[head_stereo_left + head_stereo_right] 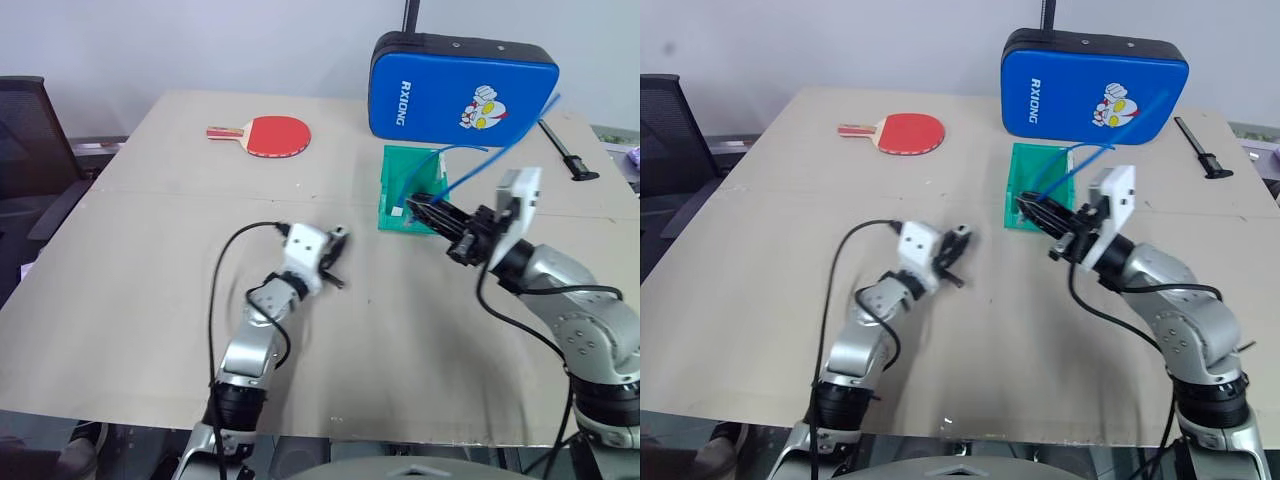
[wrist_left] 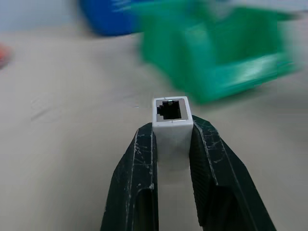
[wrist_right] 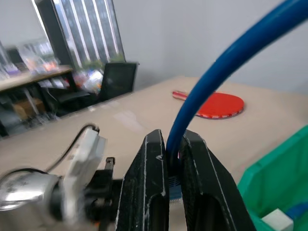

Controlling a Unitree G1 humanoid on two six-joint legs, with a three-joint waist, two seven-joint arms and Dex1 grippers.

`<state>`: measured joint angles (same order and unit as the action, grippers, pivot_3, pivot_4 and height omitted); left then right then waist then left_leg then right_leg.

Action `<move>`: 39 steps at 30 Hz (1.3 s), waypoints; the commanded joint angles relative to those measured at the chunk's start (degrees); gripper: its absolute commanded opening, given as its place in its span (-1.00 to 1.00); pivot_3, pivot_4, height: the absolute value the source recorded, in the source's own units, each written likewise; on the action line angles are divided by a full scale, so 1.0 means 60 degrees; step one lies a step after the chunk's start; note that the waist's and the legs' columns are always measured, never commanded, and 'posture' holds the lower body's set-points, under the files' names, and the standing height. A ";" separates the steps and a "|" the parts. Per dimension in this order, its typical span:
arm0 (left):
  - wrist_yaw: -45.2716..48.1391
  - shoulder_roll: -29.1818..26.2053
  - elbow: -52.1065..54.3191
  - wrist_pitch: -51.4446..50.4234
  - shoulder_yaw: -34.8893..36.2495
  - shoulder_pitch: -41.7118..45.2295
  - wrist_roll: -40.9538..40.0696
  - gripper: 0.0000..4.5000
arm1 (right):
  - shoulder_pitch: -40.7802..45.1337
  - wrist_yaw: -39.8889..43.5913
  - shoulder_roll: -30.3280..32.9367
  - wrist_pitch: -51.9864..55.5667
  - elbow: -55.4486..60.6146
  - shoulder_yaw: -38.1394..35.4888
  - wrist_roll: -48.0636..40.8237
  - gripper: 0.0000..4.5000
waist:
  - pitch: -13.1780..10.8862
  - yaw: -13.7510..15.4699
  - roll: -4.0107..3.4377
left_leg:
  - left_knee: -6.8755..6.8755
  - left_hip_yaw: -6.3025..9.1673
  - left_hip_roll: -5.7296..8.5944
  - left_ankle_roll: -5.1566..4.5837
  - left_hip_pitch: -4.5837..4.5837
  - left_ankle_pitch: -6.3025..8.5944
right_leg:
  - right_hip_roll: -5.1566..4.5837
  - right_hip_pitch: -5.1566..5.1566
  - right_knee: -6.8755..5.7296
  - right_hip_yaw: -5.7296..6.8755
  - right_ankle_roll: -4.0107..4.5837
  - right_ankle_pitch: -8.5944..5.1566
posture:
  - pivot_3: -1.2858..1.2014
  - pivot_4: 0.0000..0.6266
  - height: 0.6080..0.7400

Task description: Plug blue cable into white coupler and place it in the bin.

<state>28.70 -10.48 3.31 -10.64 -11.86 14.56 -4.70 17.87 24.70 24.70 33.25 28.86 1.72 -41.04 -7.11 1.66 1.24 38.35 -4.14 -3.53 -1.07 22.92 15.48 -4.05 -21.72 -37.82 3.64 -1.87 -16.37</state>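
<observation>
The left claw (image 2: 172,144) pinches the white coupler (image 2: 172,115) between its two black fingers (image 2: 137,168), the dark socket opening facing the wrist camera; in the head views this claw (image 1: 338,262) hangs above the middle of the bench (image 1: 150,250), a black wire looping back along its arm. The right claw (image 3: 173,159) is clamped narrowly on the blue cable (image 3: 216,77), which rises from between the fingers and arcs away; in the head views that claw (image 1: 420,208) points toward the left claw, its tips in front of the bin (image 1: 400,175), and the cable (image 1: 500,155) sweeps up and to the right across a blue padded case (image 1: 440,90). The two claws are apart, coupler and cable not joined. The green bin sits on the bench just in front of the padded case; a small white block lies inside it. A red table tennis paddle (image 1: 270,135) lies farther left; a dark caliper-like tool (image 1: 565,150) rests at the far right edge.
</observation>
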 commanded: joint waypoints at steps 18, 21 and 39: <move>0.3072 0.0641 -0.4245 0.2304 -0.0956 0.1499 -0.0429 -0.87 | -0.1342 -0.1806 -0.0929 0.0434 0.0357 0.0973 0.2858 -1.00 | -0.0001 -0.0114 0.0001 | -0.0005 0.0016 0.0037 -0.0045 -0.0001 0.0026 | -0.0022 0.0002 -0.0008 -0.0001 -0.0024 -0.0014 | 0.03 -0.52 0.40; 0.2975 0.0543 -0.4923 0.3108 -0.0835 0.1749 -0.0092 -0.87 | -0.1425 -0.1934 -0.1133 0.0461 0.0418 0.1058 0.3046 -1.00 | -0.0001 -0.0126 0.0001 | -0.0004 0.0017 0.0039 -0.0047 -0.0002 0.0027 | -0.0023 0.0002 -0.0010 -0.0001 -0.0024 -0.0014 | 0.03 -0.52 0.40; 0.0559 0.0980 -0.5733 0.5886 -0.0865 0.1389 0.1450 -0.87 | -0.1571 -0.1500 -0.1338 -0.0786 0.0675 0.1053 0.3992 -1.00 | 0.0012 -0.0150 -0.0015 | -0.0006 0.0019 0.0041 -0.0054 -0.0016 0.0031 | -0.0023 0.0005 -0.0017 -0.0004 -0.0027 -0.0012 | 0.03 -0.52 0.40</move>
<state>32.26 -5.22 -30.45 23.65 -16.32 24.82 3.59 8.28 15.10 16.50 30.61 31.09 8.27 -17.89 -7.04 0.76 1.15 38.31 -4.02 -3.28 -1.40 22.82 15.67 -4.18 -21.69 -37.92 3.62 -2.04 -16.45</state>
